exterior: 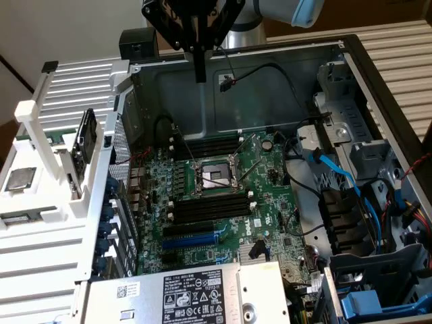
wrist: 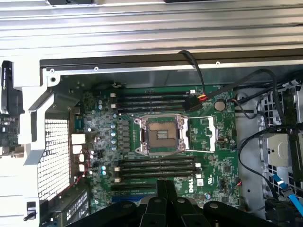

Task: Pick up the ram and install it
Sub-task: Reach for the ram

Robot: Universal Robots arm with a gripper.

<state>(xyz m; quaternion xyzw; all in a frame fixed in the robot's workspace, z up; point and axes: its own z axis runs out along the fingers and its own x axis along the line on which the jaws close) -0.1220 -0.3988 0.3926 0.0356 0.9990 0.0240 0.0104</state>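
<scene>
Pick-up looks not yet done: the ram [exterior: 86, 138] stands in a white rack [exterior: 50, 202] just beside the computer case [exterior: 270, 88], on the exterior view's left. Inside the case, the memory slots [exterior: 209, 206] look empty. Above the case's far wall hangs the gripper [exterior: 200, 66], fingers pressed together on nothing. A slatted table [exterior: 405, 61] lies beside the case, with a pale wall [exterior: 67, 27] beyond.

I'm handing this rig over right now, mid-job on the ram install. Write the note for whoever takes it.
Gripper: jaws shut, apparently holding nothing, hanging above the open case's rear wall.
Ram: likely the green stick lying in the white rack at the exterior view's left, near the silver processor chip. Not certain.
Memory slots: all look empty.
Done: nothing that shows.
Left: ram not picked up, not installed.
</scene>
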